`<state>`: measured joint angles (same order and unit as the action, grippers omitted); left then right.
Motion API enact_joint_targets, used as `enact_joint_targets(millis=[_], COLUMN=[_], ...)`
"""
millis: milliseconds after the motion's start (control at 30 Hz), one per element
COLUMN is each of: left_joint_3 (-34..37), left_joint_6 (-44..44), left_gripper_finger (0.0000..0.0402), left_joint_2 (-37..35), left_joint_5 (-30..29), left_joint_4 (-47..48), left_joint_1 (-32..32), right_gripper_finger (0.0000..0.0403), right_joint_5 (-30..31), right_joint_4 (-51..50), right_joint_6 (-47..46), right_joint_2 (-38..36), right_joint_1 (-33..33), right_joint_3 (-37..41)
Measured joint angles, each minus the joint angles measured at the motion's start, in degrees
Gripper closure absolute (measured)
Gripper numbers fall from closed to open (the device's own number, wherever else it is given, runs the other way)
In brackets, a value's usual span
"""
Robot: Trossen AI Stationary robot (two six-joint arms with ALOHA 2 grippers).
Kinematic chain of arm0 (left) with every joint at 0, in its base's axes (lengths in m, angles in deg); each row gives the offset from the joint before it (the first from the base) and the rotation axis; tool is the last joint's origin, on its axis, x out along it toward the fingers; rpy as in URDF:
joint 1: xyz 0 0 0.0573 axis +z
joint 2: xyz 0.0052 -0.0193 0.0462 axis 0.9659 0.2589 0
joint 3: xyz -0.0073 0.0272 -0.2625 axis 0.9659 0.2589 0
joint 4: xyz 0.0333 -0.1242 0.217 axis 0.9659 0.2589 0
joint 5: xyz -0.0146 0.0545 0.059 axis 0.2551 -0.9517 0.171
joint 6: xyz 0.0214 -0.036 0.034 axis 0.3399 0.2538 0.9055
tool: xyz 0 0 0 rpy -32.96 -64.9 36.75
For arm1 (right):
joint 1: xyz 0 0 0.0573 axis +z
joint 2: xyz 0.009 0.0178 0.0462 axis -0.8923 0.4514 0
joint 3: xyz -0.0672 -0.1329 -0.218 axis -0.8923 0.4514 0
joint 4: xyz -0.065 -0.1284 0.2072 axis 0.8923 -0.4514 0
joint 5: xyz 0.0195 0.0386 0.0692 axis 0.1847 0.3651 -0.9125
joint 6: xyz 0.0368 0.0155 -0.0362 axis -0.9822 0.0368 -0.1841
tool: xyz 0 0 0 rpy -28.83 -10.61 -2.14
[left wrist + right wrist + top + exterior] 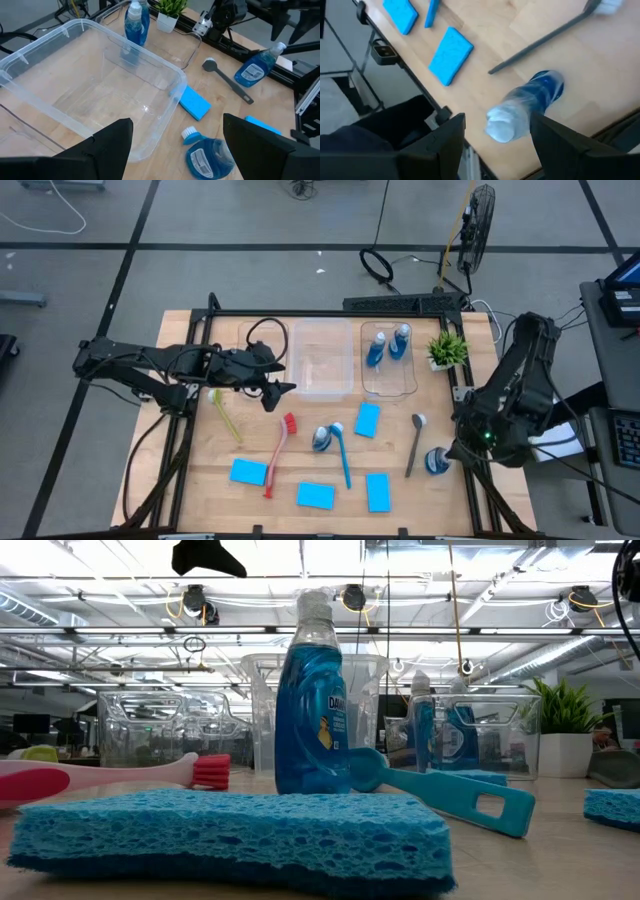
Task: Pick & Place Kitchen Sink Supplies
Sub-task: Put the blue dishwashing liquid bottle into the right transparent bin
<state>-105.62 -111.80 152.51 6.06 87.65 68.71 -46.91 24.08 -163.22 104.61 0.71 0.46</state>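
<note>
Two bottles (388,344) are already stood in the bin (390,385) at upper right of the high view; four sponges (315,495), four brushes (280,452) and two bottles (one labelled "Dawn") are left on the bench (200,480). The left gripper (283,392) and right gripper (452,452) are held with fingers apart, empty.

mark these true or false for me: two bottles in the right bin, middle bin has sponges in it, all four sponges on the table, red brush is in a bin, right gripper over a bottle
1. Two blue bottles stand in the right bin. True.
2. The middle bin holds sponges. False: it holds nothing.
3. All four sponges lie on the table. True.
4. The red brush lies in a bin. False: it lies on the table.
5. The right gripper hangs open over a bottle. True.
</note>
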Motion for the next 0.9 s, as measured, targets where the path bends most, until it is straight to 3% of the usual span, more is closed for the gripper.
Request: enact_joint_targets(millis=[600, 900], left_joint_3=[0.00, 0.00], left_joint_6=[3.92, 3.87], left_gripper_finger=[0.0094, 0.0094], left_joint_2=[0.02, 0.02], left_joint_5=[0.00, 0.02], left_joint_4=[1.49, 1.46], left_joint_1=[0.00, 0.00], right_gripper_finger=[0.0193, 0.0193], right_joint_5=[0.06, -5.97], right_joint_4=[-0.86, -4.03], right_joint_6=[-11.02, -14.20], right_joint_2=[4.86, 7.25], right_joint_1=[-0.02, -0.11], right_joint_3=[-0.24, 0.39])
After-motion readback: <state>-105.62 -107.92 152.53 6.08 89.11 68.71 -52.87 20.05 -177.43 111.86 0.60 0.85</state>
